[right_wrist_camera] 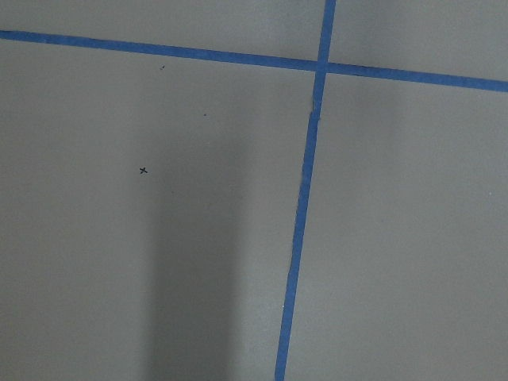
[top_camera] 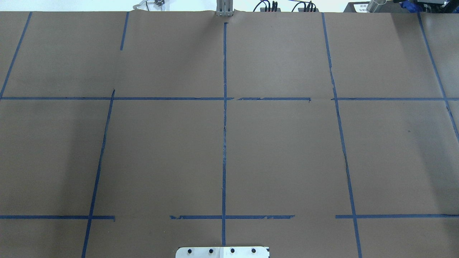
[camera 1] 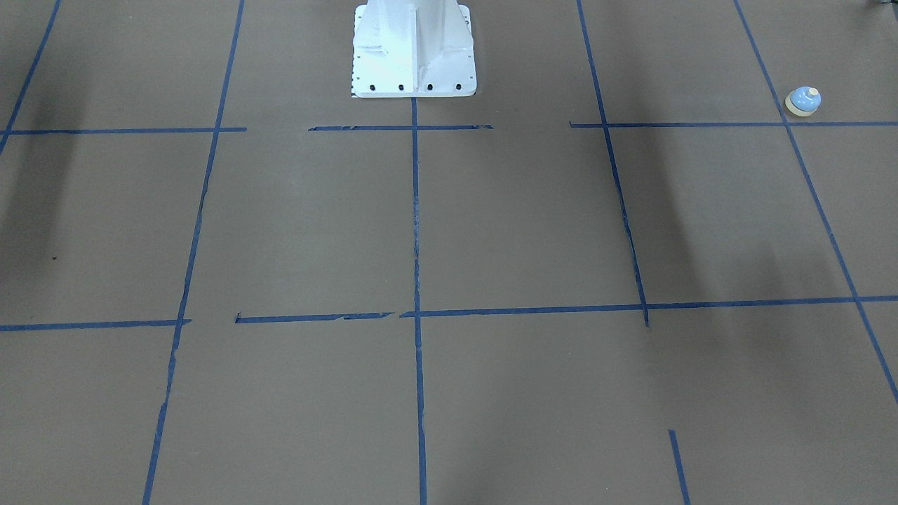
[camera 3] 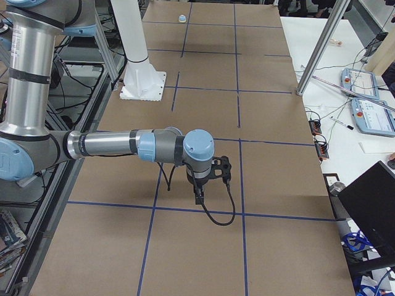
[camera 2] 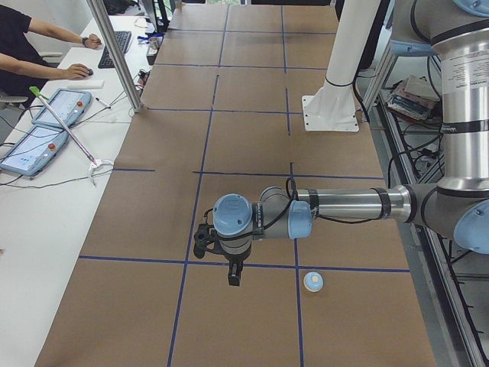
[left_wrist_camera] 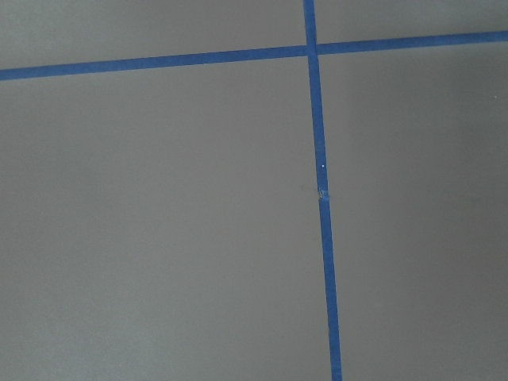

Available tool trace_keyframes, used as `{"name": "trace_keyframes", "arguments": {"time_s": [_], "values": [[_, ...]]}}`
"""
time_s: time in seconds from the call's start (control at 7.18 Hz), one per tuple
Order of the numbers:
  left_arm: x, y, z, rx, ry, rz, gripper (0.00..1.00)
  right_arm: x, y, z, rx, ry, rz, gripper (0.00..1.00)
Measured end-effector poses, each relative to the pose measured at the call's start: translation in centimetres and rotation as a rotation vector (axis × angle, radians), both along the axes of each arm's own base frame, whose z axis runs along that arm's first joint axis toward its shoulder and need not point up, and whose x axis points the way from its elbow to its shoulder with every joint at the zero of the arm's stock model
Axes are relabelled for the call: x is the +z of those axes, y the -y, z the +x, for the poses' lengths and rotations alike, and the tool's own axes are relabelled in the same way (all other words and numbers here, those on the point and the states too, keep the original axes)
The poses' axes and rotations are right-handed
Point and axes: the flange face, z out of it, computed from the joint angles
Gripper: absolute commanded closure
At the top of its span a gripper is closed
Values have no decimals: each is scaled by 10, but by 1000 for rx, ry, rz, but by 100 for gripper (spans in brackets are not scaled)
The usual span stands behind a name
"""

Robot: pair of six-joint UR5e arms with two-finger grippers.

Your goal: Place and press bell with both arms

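Note:
The light-blue bell (camera 1: 803,102) with a cream base and button stands upright on the brown table near a tape crossing, on the robot's left side. It also shows in the exterior left view (camera 2: 313,281) and far off in the exterior right view (camera 3: 182,18). My left gripper (camera 2: 201,243) hovers above the table, apart from the bell and further from the robot; I cannot tell if it is open. My right gripper (camera 3: 223,169) hovers at the table's other end; I cannot tell its state. Both wrist views show only paper and blue tape.
The white mounting pedestal (camera 1: 414,49) stands at the robot's edge of the table. Blue tape lines (top_camera: 224,143) split the brown paper into squares. An operator (camera 2: 30,46), tablets (camera 2: 46,126) and a metal pole (camera 2: 114,53) are on the side bench. A laptop (camera 3: 370,209) sits beside the table.

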Motion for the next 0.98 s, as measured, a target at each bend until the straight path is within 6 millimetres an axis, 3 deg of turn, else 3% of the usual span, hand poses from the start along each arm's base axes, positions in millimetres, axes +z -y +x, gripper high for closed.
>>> {"name": "trace_keyframes", "arguments": {"time_s": [0.98], "values": [[0,-23,3,12,-1,39,0,2,-3,-1,-3,4,4,0]]}}
